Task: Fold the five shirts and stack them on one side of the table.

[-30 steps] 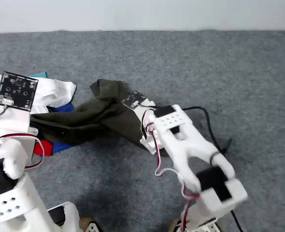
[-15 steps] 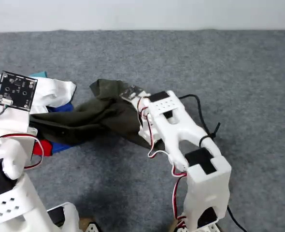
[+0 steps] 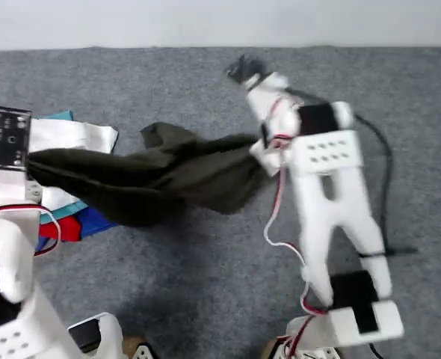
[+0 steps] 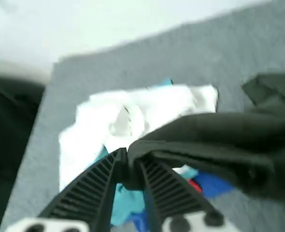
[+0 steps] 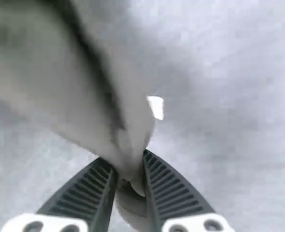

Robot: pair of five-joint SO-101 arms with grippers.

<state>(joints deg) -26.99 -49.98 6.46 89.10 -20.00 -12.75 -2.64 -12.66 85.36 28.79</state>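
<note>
Here, the dark olive shirt (image 3: 168, 176) spans the gap between my two arms, pulled into a long, bunched band with its middle sagging toward the grey table (image 3: 385, 90). The left gripper (image 4: 128, 155) is clamped on one end of the shirt, just over the heap at the table's left side. The right gripper (image 5: 130, 166) pinches a gathered fold at the other end, out past the table's middle. In the heap beneath the left end, a white shirt (image 4: 133, 108) lies crumpled on top, with teal cloth (image 4: 125, 205), a blue shirt (image 3: 97, 218) and a red shirt (image 3: 56, 228) showing at its edges. None of them looks folded, so I judge the job to be at its start: the olive shirt is being drawn clear of the pile so that it can be spread out. The next move, as I read it, calls for opening the right gripper to release its fold. Because the fabric is roped rather than open, I would expect to re-grip at the corners before any fold.
</note>
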